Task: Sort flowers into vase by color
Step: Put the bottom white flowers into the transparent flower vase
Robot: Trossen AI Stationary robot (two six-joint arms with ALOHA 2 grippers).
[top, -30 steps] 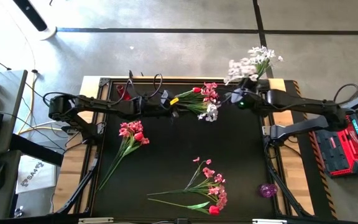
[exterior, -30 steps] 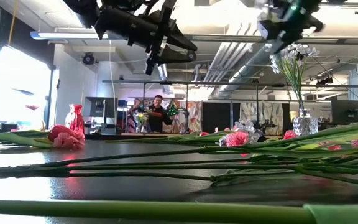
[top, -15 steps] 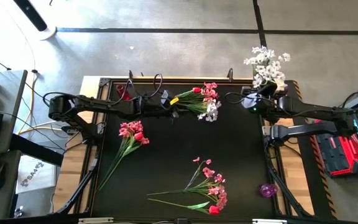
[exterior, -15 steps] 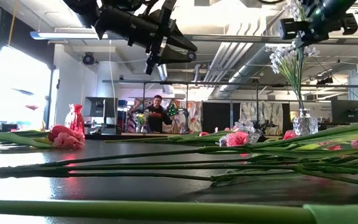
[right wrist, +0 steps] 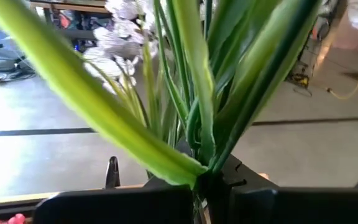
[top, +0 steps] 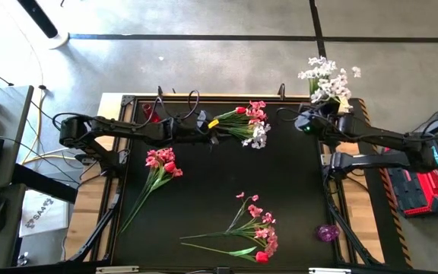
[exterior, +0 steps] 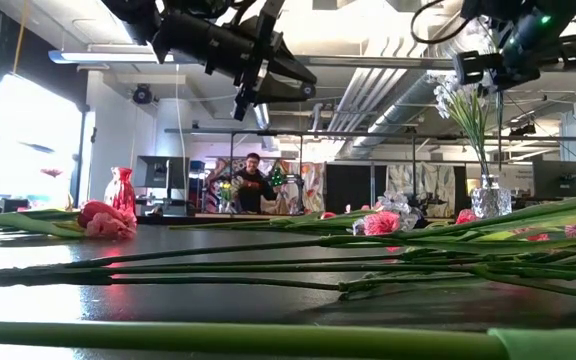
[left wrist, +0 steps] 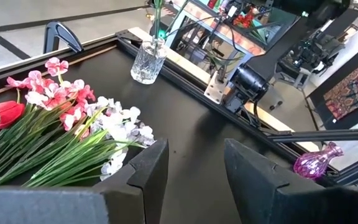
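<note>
My left gripper [left wrist: 194, 177], fingers spread and empty, hovers by the mixed pink-white-red flower bunch [top: 248, 124]. My right gripper [top: 322, 116] pinches the white-blossom spray [top: 325, 78] above the clear cut-glass vase [exterior: 490, 196]; misaligned stems could miss its mouth or tip it.

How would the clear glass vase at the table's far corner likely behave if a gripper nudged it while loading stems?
The glass vase looks small and narrow, and its white flowers stand tall above it, so it may be top-heavy and tip. Its cut glass probably breaks if it falls. The right gripper, shut on those stems, could drag it sideways.
</note>
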